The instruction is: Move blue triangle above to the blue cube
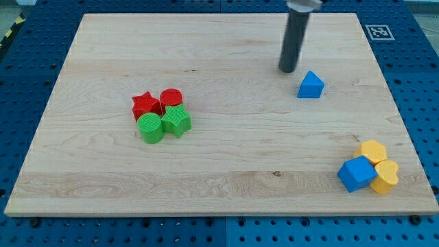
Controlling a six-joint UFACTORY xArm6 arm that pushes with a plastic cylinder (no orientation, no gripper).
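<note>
The blue triangle (311, 85) lies on the wooden board in the view's upper right. The blue cube (356, 173) sits near the view's bottom right, touching two yellow blocks. My tip (288, 71) stands just to the upper left of the blue triangle, a small gap apart from it. The rod rises from the tip to the view's top edge.
A yellow block (374, 151) and a yellow heart-like block (386, 176) hug the blue cube's right side. A cluster at the view's left holds a red star (144, 105), red cylinder (171, 98), green cylinder (150, 127) and green star (177, 121). The board's right edge (405, 137) is near.
</note>
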